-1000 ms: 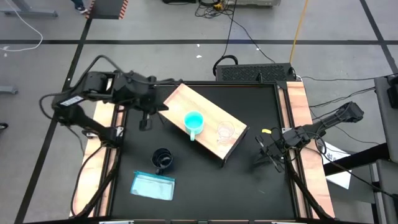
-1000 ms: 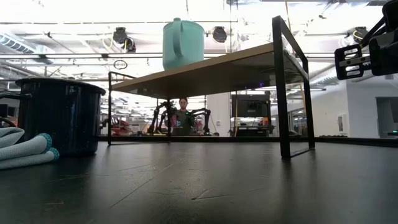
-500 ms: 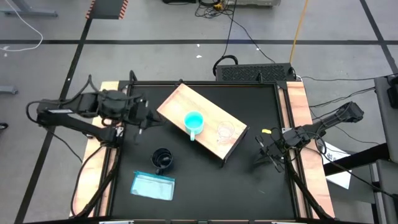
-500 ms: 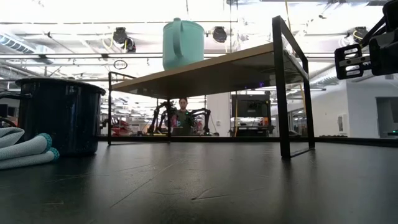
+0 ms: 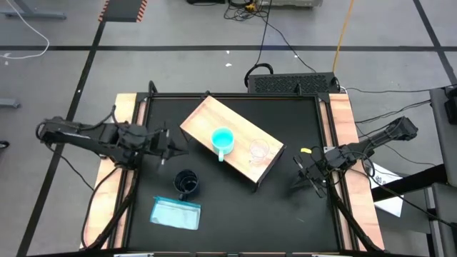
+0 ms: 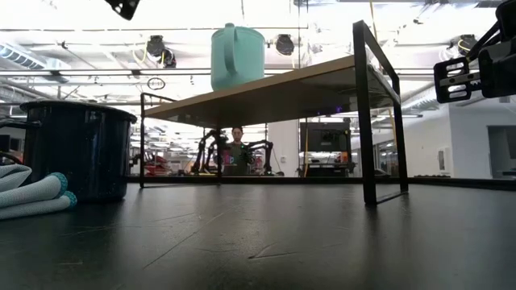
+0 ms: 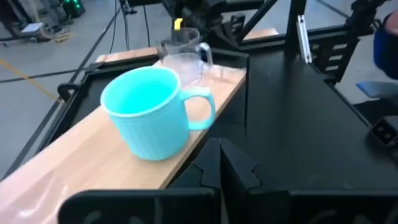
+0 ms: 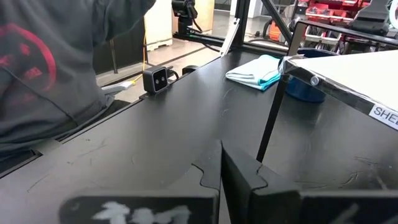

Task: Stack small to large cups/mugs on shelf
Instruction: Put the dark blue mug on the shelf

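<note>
On the table: I see a shelf point(image 5: 232, 145) lying diagonally across the black tabletop point(image 5: 285, 207).
Turquoise mug point(image 5: 222, 140): upright on the shelf's wood top, near its middle, handle toward the front edge.
Clear cup point(image 5: 258, 150): on the same top, just beside the turquoise mug, nearer the right arm's end.
Dark mug point(image 5: 187, 183): on the tabletop in front of the shelf, off it, beside a light-blue cloth point(image 5: 176, 213).
Left gripper point(image 5: 166, 147): I read its 2 fingers as pressed together, holding nothing, at the table's left edge, apart from the shelf and facing the turquoise mug.
Right gripper point(image 5: 308, 178): fingers pressed together, empty, waiting near the table's right edge.
Count: 2 of 3 vessels on the shelf.
</note>
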Controlling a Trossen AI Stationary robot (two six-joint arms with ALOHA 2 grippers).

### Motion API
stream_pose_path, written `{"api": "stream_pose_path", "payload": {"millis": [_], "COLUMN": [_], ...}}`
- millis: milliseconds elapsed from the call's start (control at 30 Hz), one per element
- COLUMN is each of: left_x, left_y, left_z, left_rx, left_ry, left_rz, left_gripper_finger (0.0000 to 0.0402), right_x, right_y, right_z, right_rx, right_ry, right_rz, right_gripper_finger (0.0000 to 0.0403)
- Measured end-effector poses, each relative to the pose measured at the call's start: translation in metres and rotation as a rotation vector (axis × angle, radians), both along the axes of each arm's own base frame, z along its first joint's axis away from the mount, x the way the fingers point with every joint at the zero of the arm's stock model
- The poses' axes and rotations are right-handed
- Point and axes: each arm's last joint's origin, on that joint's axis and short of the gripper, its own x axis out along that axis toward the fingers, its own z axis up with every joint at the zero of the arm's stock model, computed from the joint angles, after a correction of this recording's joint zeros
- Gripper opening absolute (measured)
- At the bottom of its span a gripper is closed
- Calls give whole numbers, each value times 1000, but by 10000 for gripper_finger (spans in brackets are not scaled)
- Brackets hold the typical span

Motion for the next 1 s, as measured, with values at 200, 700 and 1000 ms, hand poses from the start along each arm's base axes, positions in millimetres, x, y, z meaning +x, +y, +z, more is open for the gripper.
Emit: {"api": "stream_pose_path", "payload": {"millis": [200, 700, 1000], "left_x": [-10, -38, -39], "left_y": [-6, -5, -4], "left_z": [-23, -70, -114], "left_rx": [17, -78, -88], "left_ry": [-56, -253, -314], "left_rz": [-57, -134, -134], "left_gripper_finger": [0, 0, 0], "right_x": [0, 0, 0], "right_y": [0, 0, 0], "right_z": [0, -2, -1], "right_rx": [0, -8, -3], "right_ry": [1, 20, 10], "right_rz": [0, 0, 0], "right_gripper_finger": [0, 0, 0]}}
